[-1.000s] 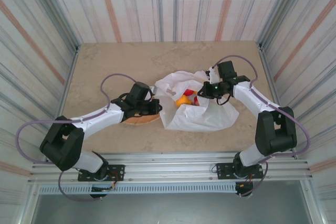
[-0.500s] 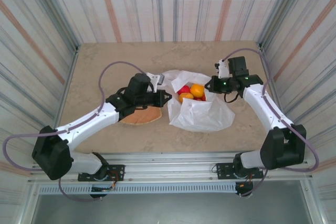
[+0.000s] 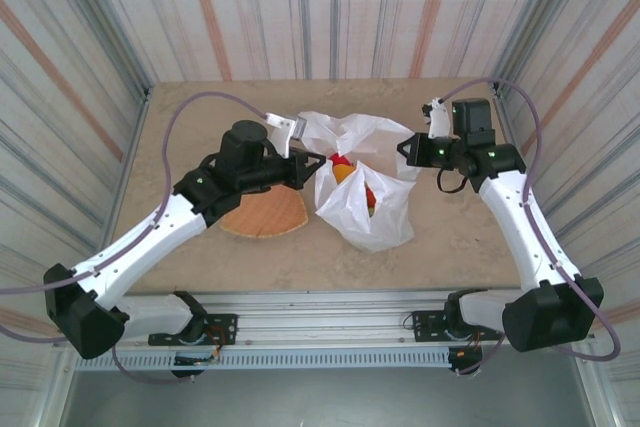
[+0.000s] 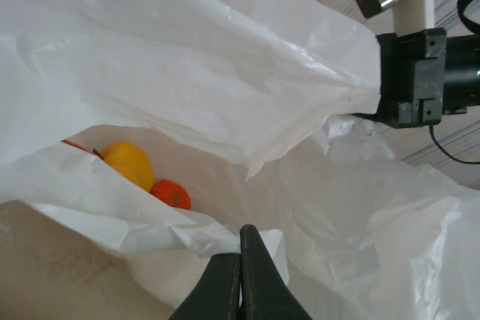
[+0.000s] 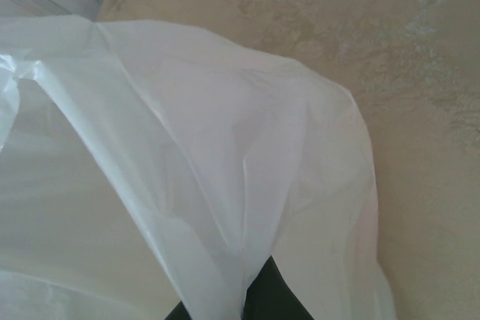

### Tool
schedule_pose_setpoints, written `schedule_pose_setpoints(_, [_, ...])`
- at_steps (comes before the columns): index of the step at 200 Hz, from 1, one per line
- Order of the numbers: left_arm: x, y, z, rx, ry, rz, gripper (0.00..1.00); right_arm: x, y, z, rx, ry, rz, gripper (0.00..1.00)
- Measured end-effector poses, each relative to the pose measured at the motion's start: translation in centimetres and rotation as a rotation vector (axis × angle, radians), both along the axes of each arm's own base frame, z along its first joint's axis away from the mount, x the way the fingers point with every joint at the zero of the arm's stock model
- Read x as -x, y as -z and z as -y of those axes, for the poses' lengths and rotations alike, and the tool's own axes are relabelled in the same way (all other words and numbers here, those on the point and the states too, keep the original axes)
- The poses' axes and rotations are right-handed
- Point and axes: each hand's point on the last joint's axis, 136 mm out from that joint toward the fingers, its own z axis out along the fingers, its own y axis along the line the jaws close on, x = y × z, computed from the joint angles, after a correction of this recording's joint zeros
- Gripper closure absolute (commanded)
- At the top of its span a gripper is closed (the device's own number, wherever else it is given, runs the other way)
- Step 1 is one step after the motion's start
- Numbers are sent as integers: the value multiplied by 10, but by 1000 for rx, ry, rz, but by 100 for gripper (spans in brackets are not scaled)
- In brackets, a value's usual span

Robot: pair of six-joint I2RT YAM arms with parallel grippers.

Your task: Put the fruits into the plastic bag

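Observation:
The white plastic bag [image 3: 372, 209] rests on the table, stretched between both grippers with its mouth up. My left gripper [image 3: 316, 160] is shut on the bag's left rim; in the left wrist view its closed tips [image 4: 240, 231] pinch a fold of the film. My right gripper [image 3: 403, 148] is shut on the right rim, and the film drapes over its tips [image 5: 251, 290] in the right wrist view. The fruits lie inside the bag: a yellow one [image 4: 129, 162] and an orange one [image 4: 171, 194], with red and orange showing at the mouth [image 3: 343, 169].
A flat tan wooden plate [image 3: 262, 217] lies on the beige table [image 3: 200, 117] under my left forearm, left of the bag. Striped walls enclose the table on three sides. The right arm's cable [image 3: 530, 117] loops near the right wall.
Both grippers have risen, lifting the bag's rims. The bag now is narrower and the fruits have sunk deeper inside.

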Motion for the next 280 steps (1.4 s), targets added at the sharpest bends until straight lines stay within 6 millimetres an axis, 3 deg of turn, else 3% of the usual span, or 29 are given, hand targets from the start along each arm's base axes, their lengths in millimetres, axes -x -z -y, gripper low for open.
schedule_pose_setpoints(34, [-2, -15, 0, 17, -8, 28, 100, -1, -15, -3, -24, 2, 27, 95])
schedule_pose_setpoints(57, [-7, -14, -4, 5, -37, 14, 100, 1, -19, -8, -45, -6, 31, 95])
schedule_pose_setpoints(92, [-29, -8, -15, -10, -105, -21, 100, -3, -20, -13, -69, -7, 34, 95])
schedule_pose_setpoints(162, [-75, 29, -23, -75, -184, -125, 100, -28, 27, -26, -73, -8, -83, 95])
schedule_pose_setpoints(179, [-78, 18, -25, -67, -188, -117, 100, -27, 23, -31, -77, -24, -80, 95])
schedule_pose_setpoints(224, [-72, -26, -23, 4, -163, -53, 100, -30, -9, -38, -119, -35, -15, 94])
schedule_pose_setpoints(280, [-76, -17, -21, -8, -165, -70, 100, -31, -5, -38, -127, -23, -21, 94])
